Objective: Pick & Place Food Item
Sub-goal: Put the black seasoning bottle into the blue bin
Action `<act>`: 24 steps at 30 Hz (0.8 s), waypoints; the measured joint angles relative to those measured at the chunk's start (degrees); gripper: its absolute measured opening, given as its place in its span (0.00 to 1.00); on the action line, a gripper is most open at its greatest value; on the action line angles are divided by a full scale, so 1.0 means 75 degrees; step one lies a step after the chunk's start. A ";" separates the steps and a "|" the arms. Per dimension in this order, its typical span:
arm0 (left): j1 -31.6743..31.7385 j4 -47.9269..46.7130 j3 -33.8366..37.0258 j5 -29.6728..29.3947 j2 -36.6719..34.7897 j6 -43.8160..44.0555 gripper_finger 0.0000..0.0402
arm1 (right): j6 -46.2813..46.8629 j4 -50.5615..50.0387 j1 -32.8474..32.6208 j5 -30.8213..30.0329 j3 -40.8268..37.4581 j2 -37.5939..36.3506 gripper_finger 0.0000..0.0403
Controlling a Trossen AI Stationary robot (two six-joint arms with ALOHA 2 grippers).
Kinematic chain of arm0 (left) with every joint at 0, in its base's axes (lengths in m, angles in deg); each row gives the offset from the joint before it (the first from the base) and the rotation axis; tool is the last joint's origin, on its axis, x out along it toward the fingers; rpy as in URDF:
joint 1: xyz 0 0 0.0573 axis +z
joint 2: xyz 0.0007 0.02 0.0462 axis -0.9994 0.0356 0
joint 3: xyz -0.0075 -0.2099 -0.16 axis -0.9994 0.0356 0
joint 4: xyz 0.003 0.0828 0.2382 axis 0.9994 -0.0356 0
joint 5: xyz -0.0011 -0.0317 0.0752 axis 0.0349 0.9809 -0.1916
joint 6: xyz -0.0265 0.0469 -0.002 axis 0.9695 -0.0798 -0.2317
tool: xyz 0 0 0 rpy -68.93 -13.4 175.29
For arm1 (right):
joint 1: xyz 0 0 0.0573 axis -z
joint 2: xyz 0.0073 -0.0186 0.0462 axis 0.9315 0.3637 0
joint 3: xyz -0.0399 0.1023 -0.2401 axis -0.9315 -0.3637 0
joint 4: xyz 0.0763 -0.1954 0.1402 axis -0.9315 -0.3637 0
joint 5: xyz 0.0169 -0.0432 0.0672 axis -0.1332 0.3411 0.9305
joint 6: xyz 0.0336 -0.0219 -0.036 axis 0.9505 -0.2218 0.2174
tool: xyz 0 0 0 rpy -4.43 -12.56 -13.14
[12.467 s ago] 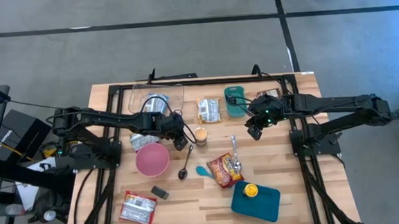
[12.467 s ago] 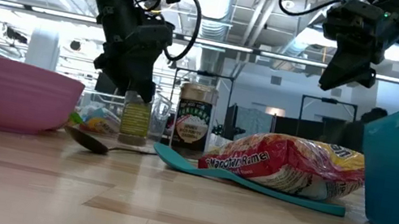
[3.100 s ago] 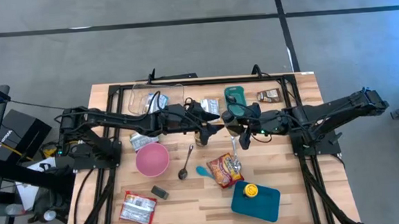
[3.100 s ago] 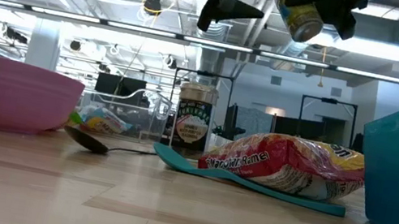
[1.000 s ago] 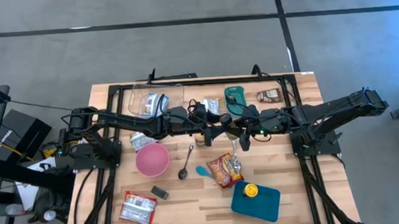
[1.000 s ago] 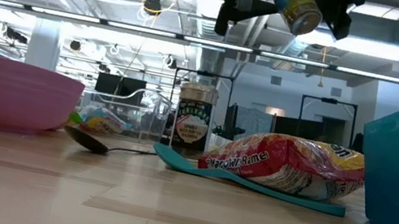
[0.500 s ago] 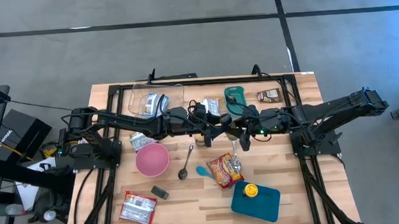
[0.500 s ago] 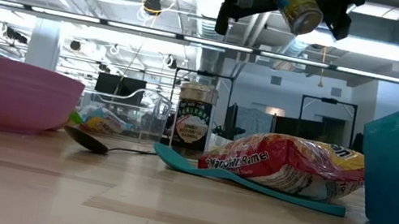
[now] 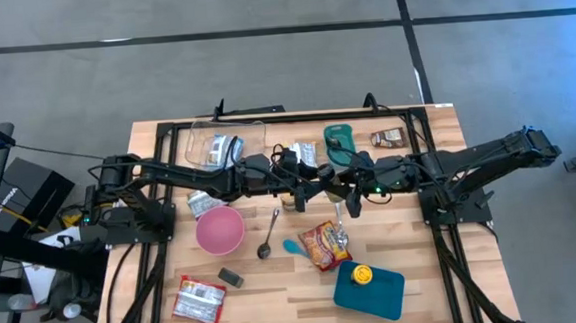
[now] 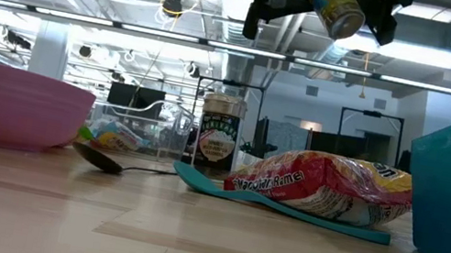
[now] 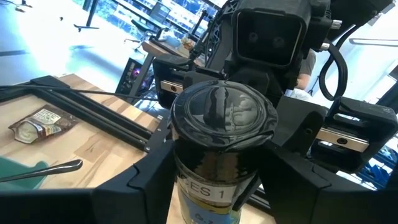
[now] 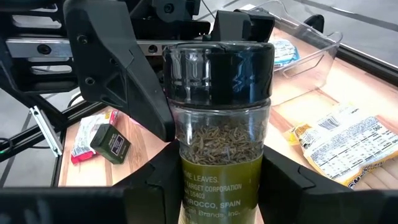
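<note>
Left tool [image 9: 322,186] closer on spice jar [image 12: 219,124].

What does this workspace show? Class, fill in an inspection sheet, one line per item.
Surface: wooden table, crowded.
Job's things: spice jar in the air above the table's middle, not set down.
Clutter: pink bowl, spoon, ramen packet, teal container, clear tub.
Grippers: right gripper clamps the jar's body; left gripper faces it at the lid end.
Cables: dark loops on the left arm.
Surroundings: grey floor; dark equipment left of the table.
</note>
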State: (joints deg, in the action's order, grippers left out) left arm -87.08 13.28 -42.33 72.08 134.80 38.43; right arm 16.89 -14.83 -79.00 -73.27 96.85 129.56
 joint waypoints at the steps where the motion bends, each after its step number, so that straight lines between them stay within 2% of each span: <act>1: 0.0001 -0.0001 0.0000 -0.0004 0.0000 0.0001 0.48 | 0.0000 0.0000 0.0000 0.0000 0.0000 0.0000 0.38; 14: 0.0001 -0.0027 0.0003 -0.0013 0.0000 0.0008 0.48 | -0.0006 -0.0095 0.0000 0.0050 0.0000 0.0000 0.41; 17: 0.0001 -0.0032 0.0003 -0.0005 0.0000 0.0024 0.49 | -0.0028 -0.0122 -0.0002 0.0057 0.0000 0.0000 0.47; 24: 0.0012 -0.0042 0.0009 -0.0110 0.0000 0.0034 0.48 | -0.0029 -0.0246 -0.0009 0.0064 0.0000 0.0000 0.65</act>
State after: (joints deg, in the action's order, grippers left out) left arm -86.99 12.96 -42.27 71.26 134.80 38.69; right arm 16.67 -16.68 -79.07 -72.79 96.85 129.56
